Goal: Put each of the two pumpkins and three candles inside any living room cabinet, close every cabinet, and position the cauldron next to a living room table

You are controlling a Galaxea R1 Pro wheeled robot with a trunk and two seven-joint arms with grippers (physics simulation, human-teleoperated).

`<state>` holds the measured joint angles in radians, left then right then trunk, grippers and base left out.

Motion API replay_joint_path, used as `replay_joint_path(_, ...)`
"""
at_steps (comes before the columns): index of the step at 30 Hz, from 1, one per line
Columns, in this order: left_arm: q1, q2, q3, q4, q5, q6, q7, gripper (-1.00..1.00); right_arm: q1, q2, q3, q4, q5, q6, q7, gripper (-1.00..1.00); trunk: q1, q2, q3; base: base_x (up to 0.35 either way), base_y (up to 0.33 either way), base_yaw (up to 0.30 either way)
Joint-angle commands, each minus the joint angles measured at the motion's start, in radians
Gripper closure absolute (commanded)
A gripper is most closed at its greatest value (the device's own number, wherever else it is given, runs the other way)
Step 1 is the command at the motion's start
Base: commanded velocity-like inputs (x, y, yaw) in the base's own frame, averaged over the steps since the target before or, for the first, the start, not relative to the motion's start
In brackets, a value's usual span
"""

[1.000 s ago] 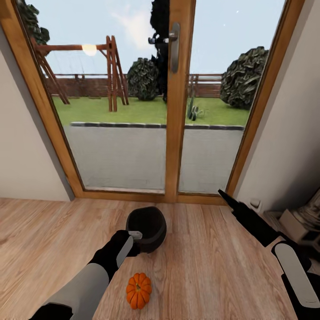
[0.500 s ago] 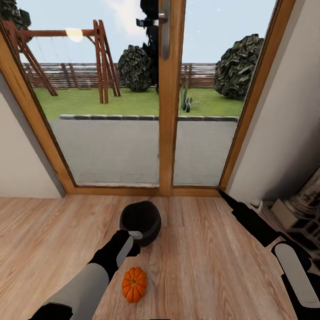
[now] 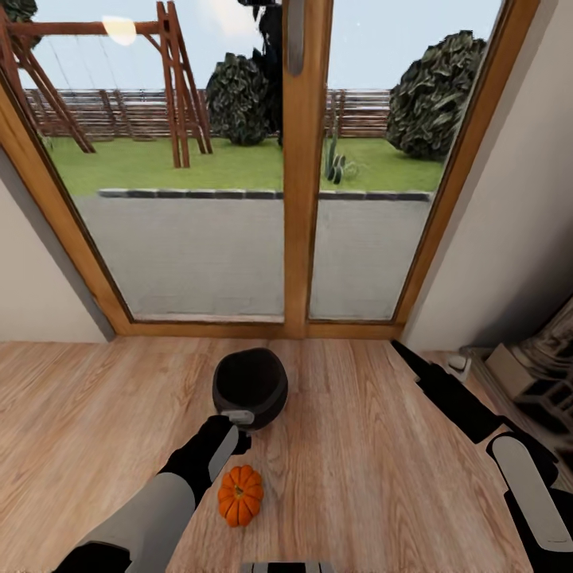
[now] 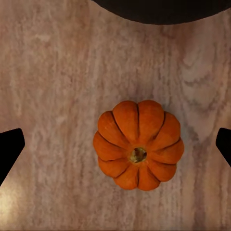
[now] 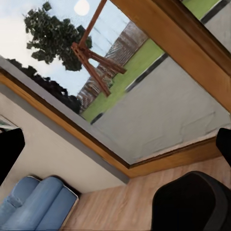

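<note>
Cauldron (image 4: 161,9) cut off at the edge

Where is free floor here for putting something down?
Bare wood floor lies between the cauldron and the wall on the robot's left, also between cauldron and right gripper. Crowded: pumpkin, cauldron and left gripper sit close together.

A wood-framed glass door (image 5: 159,53) looks onto lawn and a swing set (image 5: 91,55). Below it lies wood floor (image 5: 120,207), with the black cauldron (image 5: 192,202) and a blue sofa (image 5: 33,204) apart.
</note>
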<state>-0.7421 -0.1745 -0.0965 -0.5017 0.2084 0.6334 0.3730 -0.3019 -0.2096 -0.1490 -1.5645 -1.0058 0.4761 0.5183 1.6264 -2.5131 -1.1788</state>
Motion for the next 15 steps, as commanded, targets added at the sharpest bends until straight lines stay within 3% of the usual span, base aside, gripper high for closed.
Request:
replay_joint_path(1,0.000,0.000,-0.003,0.000,0.010,0.001,0.009,-1.00,0.000,0.000,-0.001,0.000,-0.008,0.009,0.008,-1.00,0.000,-0.001,-0.005,0.000,0.000,0.000)
replay_joint_path(8,0.000,0.000,-0.003,0.006,0.010,-0.064,0.009,-1.00,0.005,-0.001,-0.001,0.000,-0.007,0.009,0.039,-1.00,0.003,-0.002,-0.032,0.000,0.000,0.000)
replay_joint_path(15,0.000,0.000,-0.009,0.006,0.009,-0.070,0.009,-1.00,0.006,-0.001,-0.006,0.001,-0.007,0.009,0.040,-1.00,0.006,-0.004,-0.059,0.000,0.000,0.000)
